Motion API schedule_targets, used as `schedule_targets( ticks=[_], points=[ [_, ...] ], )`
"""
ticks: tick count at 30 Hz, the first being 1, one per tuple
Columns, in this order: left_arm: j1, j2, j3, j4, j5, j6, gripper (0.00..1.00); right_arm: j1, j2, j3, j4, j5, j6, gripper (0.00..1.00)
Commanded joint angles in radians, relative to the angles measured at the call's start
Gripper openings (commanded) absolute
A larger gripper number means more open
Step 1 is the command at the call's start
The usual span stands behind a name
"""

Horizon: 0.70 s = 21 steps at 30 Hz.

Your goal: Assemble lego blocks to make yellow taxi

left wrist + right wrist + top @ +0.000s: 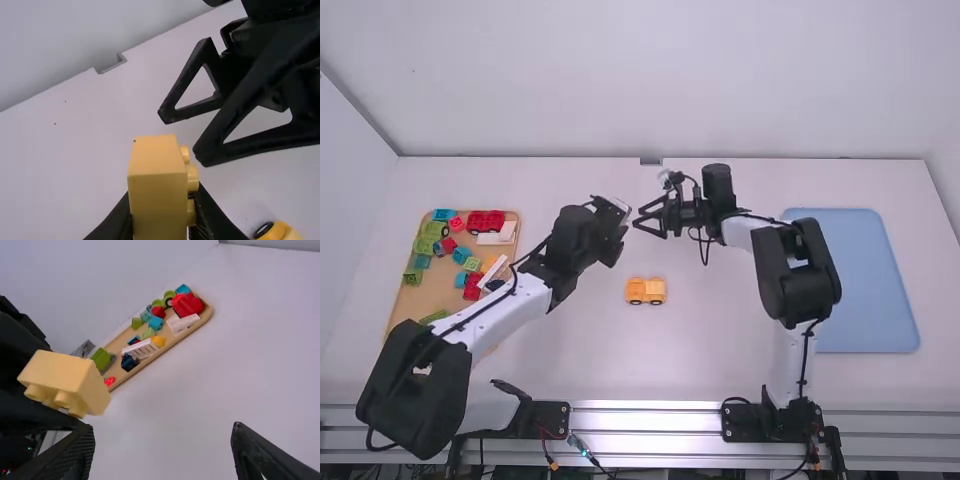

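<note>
In the high view my left gripper (618,212) is above the middle of the table, facing my right gripper (642,219), which is open with nothing between its fingers. Seen from the left wrist, my left gripper (161,220) is shut on a pale yellow brick (156,187), its studs turned sideways. The same yellow brick (65,377) appears in the right wrist view beside my right gripper (164,432), outside its widely parted fingers. An orange-yellow car piece (646,290) with black wheels stands on the table, nearer the arm bases; the car piece (277,231) partly shows from the left wrist.
A wooden tray (445,290) at the left holds several red, green, blue and white blocks. A blue mat or tray (865,285) lies at the right. The two grippers are close together, and both forearms reach over the table toward the middle.
</note>
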Motion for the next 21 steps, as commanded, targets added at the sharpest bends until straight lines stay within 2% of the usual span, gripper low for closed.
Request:
schedule_targets(
  ticks=[1,11,15,21],
  points=[
    [0.004,-0.021,-0.006,-0.006,0.011,-0.002,0.02,-0.002,-0.069,-0.015,0.039,-0.057,0.090,0.72],
    [-0.002,0.019,-0.007,0.013,0.027,0.043,0.01,0.002,-0.069,-0.008,0.067,-0.174,0.126,0.71],
    [-0.005,0.056,-0.007,0.068,0.072,0.095,0.02,0.005,-0.069,-0.008,0.067,-0.175,0.153,0.69],
    [-0.005,0.102,-0.007,0.126,0.026,0.094,0.01,0.007,-0.069,-0.007,0.067,-0.171,0.175,0.67]
  ],
)
